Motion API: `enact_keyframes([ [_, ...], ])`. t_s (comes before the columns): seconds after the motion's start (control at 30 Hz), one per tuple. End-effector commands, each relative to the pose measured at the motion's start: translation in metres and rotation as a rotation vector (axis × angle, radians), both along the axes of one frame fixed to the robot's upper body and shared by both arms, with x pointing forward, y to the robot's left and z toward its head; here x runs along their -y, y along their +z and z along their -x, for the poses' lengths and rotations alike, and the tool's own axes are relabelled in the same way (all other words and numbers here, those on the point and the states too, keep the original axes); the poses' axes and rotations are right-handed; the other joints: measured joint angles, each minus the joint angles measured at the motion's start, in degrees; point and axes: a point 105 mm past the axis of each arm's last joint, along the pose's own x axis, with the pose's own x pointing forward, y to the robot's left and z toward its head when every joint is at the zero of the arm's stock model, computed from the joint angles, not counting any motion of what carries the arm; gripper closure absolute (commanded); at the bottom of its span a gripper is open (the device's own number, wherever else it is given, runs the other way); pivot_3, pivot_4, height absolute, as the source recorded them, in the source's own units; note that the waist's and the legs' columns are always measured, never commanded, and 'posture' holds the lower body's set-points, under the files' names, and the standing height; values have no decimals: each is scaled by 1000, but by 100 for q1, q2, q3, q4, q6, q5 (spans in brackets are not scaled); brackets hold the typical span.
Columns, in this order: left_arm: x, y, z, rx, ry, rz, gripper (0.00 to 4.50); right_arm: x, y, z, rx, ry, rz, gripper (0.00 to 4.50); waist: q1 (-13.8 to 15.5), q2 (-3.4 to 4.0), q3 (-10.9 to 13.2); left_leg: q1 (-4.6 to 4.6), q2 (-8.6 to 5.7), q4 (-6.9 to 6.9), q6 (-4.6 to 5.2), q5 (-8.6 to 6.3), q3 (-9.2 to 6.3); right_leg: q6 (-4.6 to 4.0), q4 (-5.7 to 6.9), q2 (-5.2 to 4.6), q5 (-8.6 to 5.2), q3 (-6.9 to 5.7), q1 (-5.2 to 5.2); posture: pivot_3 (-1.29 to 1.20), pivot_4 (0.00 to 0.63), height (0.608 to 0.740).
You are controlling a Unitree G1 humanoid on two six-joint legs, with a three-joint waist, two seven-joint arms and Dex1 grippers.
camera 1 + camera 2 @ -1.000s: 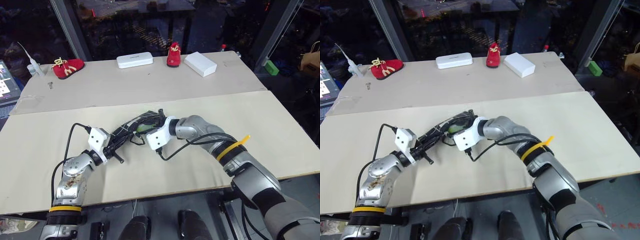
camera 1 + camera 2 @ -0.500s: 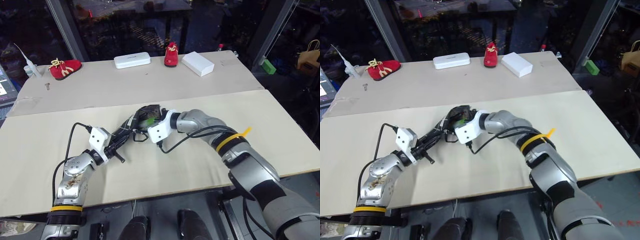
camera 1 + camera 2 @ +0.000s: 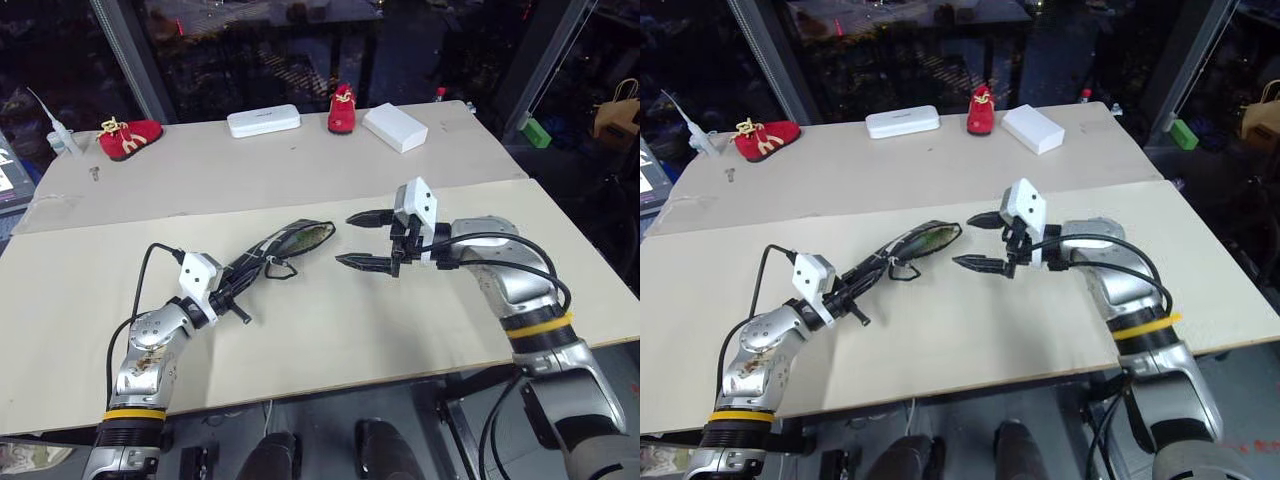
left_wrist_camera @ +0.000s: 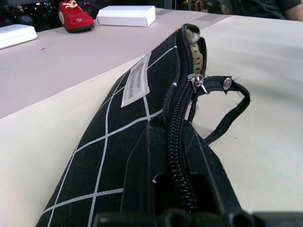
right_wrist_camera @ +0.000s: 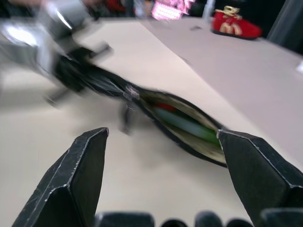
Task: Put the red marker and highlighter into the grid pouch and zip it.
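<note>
The pouch [image 3: 285, 245] is pinched at one end by the closed left gripper [image 3: 232, 289], marker [image 5: 164, 107] and highlighter [image 5: 182, 124] seen inside its unzipped mouth. Just beside that mouth, the right gripper [image 3: 362, 240] is spread wide, empty.

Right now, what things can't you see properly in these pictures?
- The red marker: a blurred red sliver inside the grid pouch in the right wrist view; the pouch's edge hides the rest.
- The highlighter: a smeared green shape there, its ends hidden in the pouch.
- The label print: too slanted and small to read in the left wrist view.
- How far the zipper is shut: the far end curls away.
</note>
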Motion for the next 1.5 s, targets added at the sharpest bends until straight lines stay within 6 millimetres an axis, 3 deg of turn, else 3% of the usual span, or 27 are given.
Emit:
enact_keyframes([
  [0.03, 1, 12, -4, 45, -12, 5, 4500, -27, -26, -1, -169, -107, 11, 415, 0, 0, 0, 3, 1, 1, 0, 0, 0, 0, 3, 0, 0, 0, 2, 0, 150, 740],
  [0.3, 6, 13, -7, 49, -30, 5, 4500, -61, -52, -25, -266, -254, 73, 415, 93, 0, 0, -13, -16, 5, -7, 4, 3, 1, 4, -5, 2, 0, -14, 0, 150, 740],
  [0.5, 7, 12, -7, 46, -35, 3, 4500, -81, -47, -32, -273, -246, 50, 415, 107, 0, 0, -13, -15, 3, -7, 3, 2, 1, 3, -1, 2, -6, -15, 0, 150, 740],
  [0.6, 6, 12, -6, 45, -35, 2, 4500, -84, -47, -32, -278, -228, 53, 1088, 98, 0, 0, -12, -14, 3, -7, 3, 2, 1, 5, 0, 2, -5, -16, 0, 150, 740],
  [0.93, 5, 11, -6, 43, -28, 1, 4500, -76, -49, -33, -273, -235, 55, 4468, 96, 0, 0, -12, -13, 3, -8, 4, 2, 1, 7, 1, 2, -9, -15, 0, 150, 740],
  [1.0, 5, 11, -6, 44, -28, 2, 4500, -73, -48, -34, -272, -242, 52, 4468, 96, 0, 0, -12, -14, 3, -8, 4, 2, 1, 7, 1, 2, -9, -15, 0, 150, 740],
  [1.23, 4, 12, -7, 46, -23, 3, 4500, -42, -42, -49, -236, -325, 75, 4468, 110, 0, 0, -12, -14, 4, -8, 4, 2, 1, 6, 0, 2, -10, -14, 0, 150, 740],
  [1.5, 2, 11, -4, 43, -15, 3, 4500, 64, -32, -83, -113, -580, 186, 4468, 140, -1, 0, -13, -16, 4, -7, 4, 3, 1, -3, -3, 2, -16, -7, 0, 150, 740],
])
